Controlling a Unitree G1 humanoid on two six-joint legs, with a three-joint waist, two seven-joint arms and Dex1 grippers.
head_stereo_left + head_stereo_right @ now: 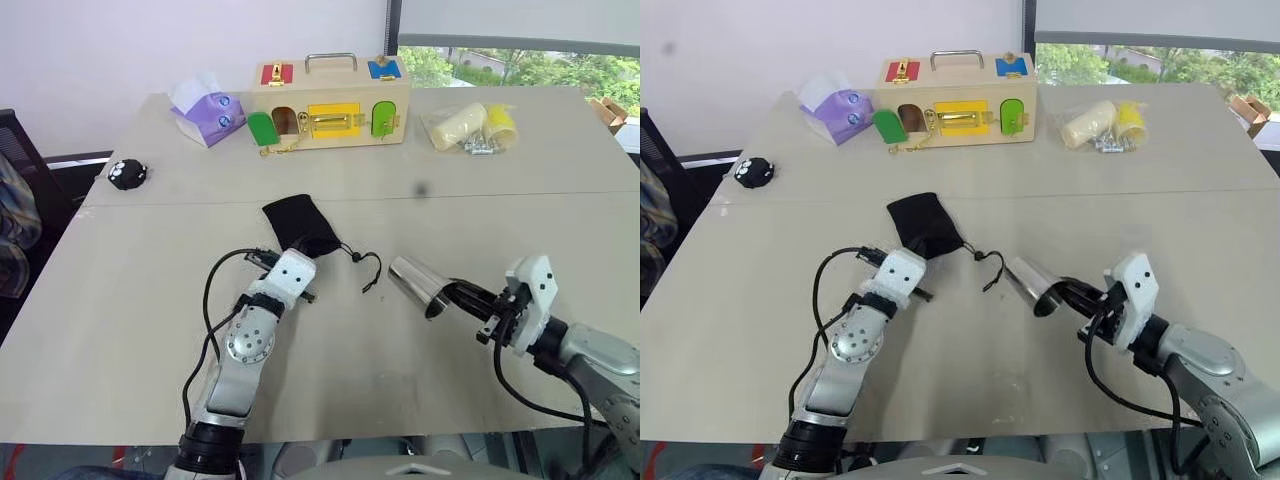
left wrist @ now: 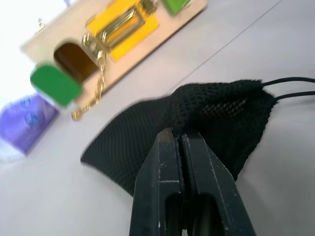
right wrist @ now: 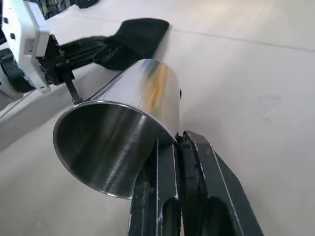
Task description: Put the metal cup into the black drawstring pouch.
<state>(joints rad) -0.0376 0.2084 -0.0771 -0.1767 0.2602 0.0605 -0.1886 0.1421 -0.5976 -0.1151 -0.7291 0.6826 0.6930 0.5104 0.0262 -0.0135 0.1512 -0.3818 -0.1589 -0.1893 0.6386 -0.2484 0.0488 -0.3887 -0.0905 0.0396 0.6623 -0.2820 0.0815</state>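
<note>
On the left, our left gripper [image 2: 182, 140] has its fingers pinched tight on the black drawstring pouch [image 1: 300, 226], anchoring its mouth on the bench [image 1: 140, 300]. On the right, our right gripper [image 3: 178, 142] clamps the metal cup [image 1: 418, 283] by its rim, near the pouch, ready for insertion.
</note>
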